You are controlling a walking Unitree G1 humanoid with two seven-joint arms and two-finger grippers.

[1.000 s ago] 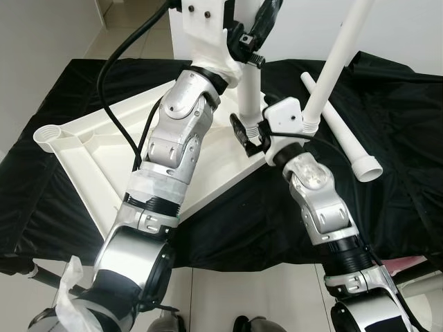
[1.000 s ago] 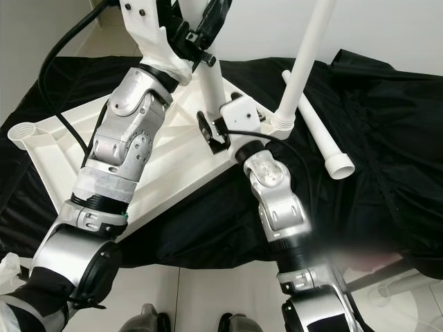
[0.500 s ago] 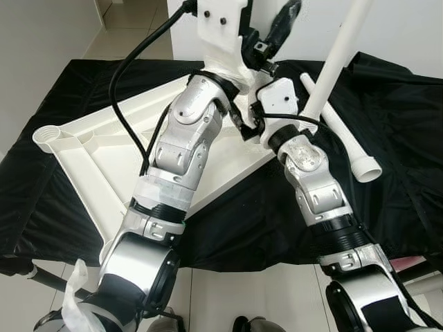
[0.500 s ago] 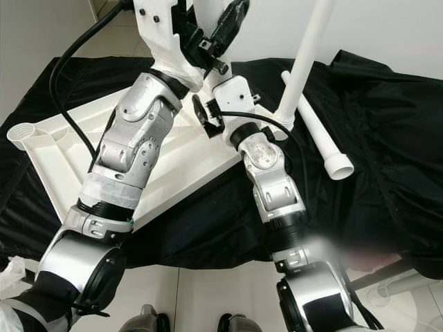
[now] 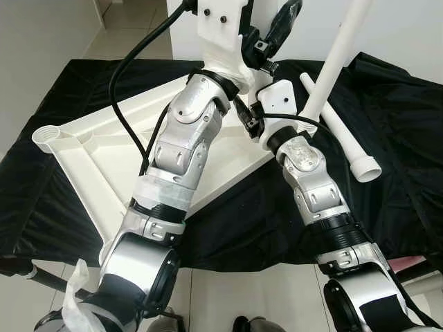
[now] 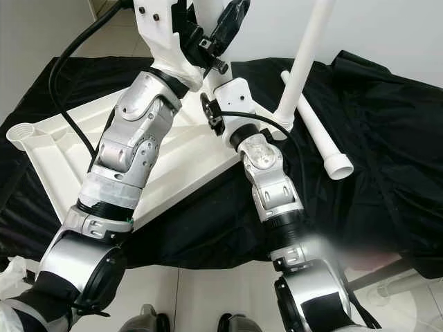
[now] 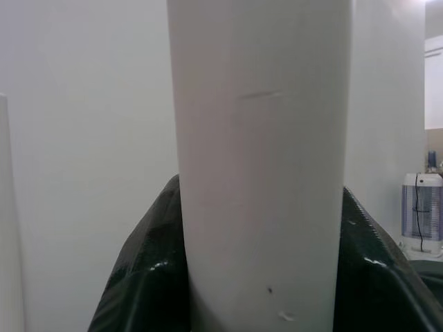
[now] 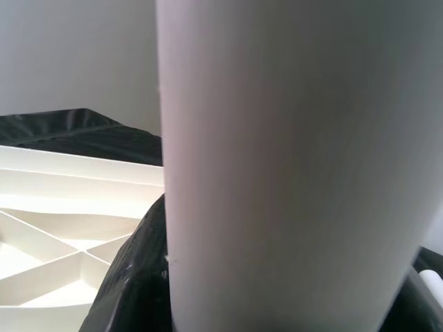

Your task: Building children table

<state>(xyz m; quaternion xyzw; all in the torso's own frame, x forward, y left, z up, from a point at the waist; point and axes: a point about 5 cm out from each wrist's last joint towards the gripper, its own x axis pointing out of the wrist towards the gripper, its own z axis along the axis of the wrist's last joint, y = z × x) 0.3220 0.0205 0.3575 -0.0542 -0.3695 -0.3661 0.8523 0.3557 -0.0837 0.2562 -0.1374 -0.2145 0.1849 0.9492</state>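
1. The white plastic table top [image 5: 104, 159] lies upside down on black cloth [image 5: 387, 138], left of centre; its ribbed underside is stiff and light.
2. The left tool [image 5: 277, 28], top centre, grips an upright smooth round leg [image 7: 259, 166]; hold it mid-shaft, since it may slip.
3. The right tool [image 6: 208, 114] sits against the same leg; its grip is unclear.
4. A spare leg [image 5: 346, 142] lies at right.

The upright table leg [image 6: 205, 14] between both arms is cut off at the top edge, its base hidden behind the right gripper [image 5: 249, 124]. The second upright leg [image 5: 339, 55] also runs off the top edge.
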